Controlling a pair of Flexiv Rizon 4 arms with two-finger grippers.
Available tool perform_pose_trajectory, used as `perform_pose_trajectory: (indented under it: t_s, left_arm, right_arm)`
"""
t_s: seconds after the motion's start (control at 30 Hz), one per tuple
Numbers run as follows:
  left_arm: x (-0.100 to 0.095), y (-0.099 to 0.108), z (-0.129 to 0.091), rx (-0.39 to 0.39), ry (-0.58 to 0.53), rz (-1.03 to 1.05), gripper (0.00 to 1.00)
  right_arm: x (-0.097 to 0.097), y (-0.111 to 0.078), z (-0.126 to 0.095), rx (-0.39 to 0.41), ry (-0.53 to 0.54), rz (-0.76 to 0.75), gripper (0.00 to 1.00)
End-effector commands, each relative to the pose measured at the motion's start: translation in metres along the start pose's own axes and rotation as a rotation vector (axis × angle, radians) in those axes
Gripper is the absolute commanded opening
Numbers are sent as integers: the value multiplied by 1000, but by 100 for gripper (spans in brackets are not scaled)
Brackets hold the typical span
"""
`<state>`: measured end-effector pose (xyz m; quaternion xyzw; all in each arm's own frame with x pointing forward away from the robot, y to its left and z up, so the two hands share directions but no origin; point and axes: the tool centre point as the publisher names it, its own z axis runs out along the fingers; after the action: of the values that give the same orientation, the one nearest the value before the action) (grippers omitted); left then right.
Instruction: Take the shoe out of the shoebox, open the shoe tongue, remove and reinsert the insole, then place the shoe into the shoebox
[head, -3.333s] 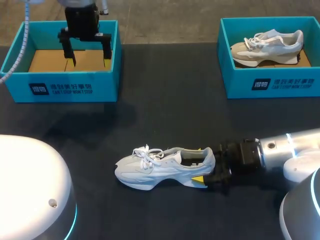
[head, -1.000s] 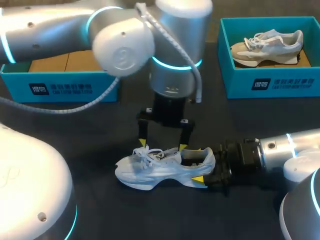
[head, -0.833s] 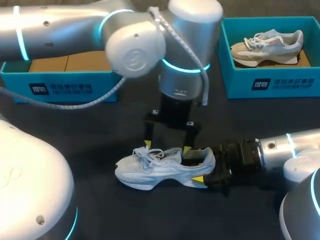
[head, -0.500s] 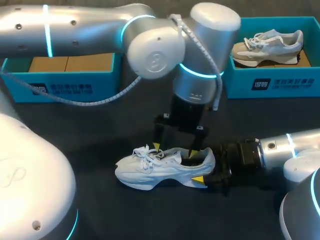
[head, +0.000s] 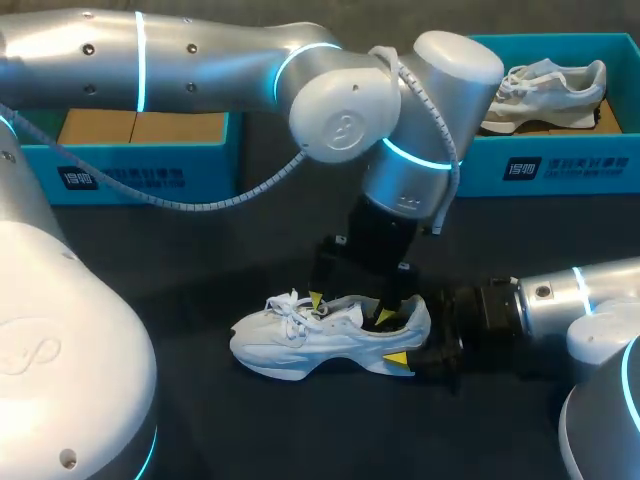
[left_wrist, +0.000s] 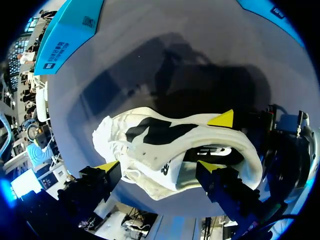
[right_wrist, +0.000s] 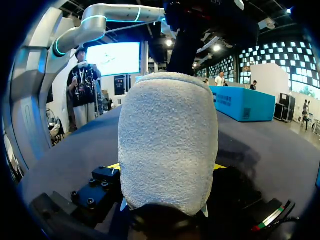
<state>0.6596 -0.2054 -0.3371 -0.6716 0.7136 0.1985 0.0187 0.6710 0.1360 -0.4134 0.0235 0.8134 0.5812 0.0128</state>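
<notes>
A table (head: 250, 420) with a dark, matte, near-black top is the one piece of furniture. It spreads out on every side of the left gripper (head: 350, 309) and the right gripper (head: 405, 330). The surface is plain and unpatterned. Light comes from above and is soft, so the shadows on the table have blurred edges. From the left wrist the table looks a paler grey, and a broad dark shadow lies on it just ahead of the left gripper. From the right wrist the table stretches away ahead of the right gripper, smooth and evenly lit, with a dim shadow beside that gripper.
</notes>
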Motion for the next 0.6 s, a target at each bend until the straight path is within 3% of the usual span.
perform_pose_trajectory:
  t_s: [0.03, 0.13, 0.27, 0.4, 0.6]
  left_arm:
    - [-3, -1, 3, -4, -10, -7, 96]
    - [-6, -3, 7, -7, -18, -19, 93]
    - [-13, -5, 10, -25, -12, -32, 69]
    - [-20, -5, 9, -33, 7, -41, 52]
    - [-31, -1, 6, -25, 38, -48, 44]
  right_arm:
    - [1, -1, 0, 4, -1, 1, 0]
    - [1, -1, 0, 4, -1, 1, 0]
    - [1, -1, 0, 4, -1, 1, 0]
    - [1, -1, 0, 4, -1, 1, 0]
    - [1, -1, 0, 4, -1, 1, 0]
